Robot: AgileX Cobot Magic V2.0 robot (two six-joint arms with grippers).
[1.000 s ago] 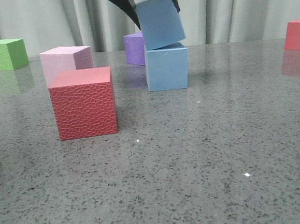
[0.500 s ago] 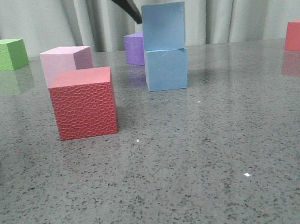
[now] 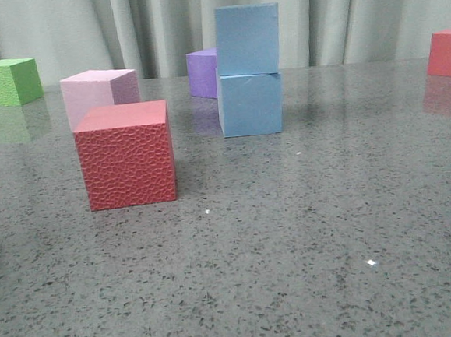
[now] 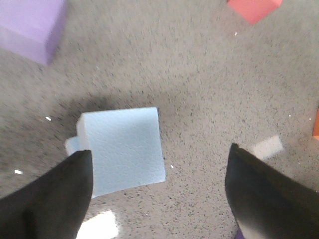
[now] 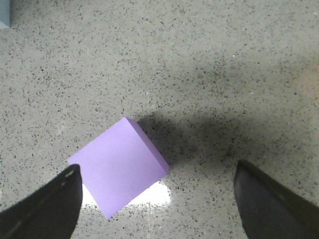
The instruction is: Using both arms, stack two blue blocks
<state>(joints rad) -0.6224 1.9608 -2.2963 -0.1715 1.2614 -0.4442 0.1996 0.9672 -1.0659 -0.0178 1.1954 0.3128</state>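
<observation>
I am looking across the speckled grey counter (image 3: 293, 233), and the stacking is reading as done: the upper blue block (image 3: 247, 39) is sitting squarely on the lower blue block (image 3: 251, 104), upright, edges nearly flush, just in front of a purple cube (image 3: 202, 73). Nothing is touching the pair. My left jaws (image 4: 158, 191) are hanging spread wide above the stack, gripping nothing. My right jaws (image 5: 158, 199) are gaping too, over a different purple cube (image 5: 118, 165). I am judging only retreat is left.
</observation>
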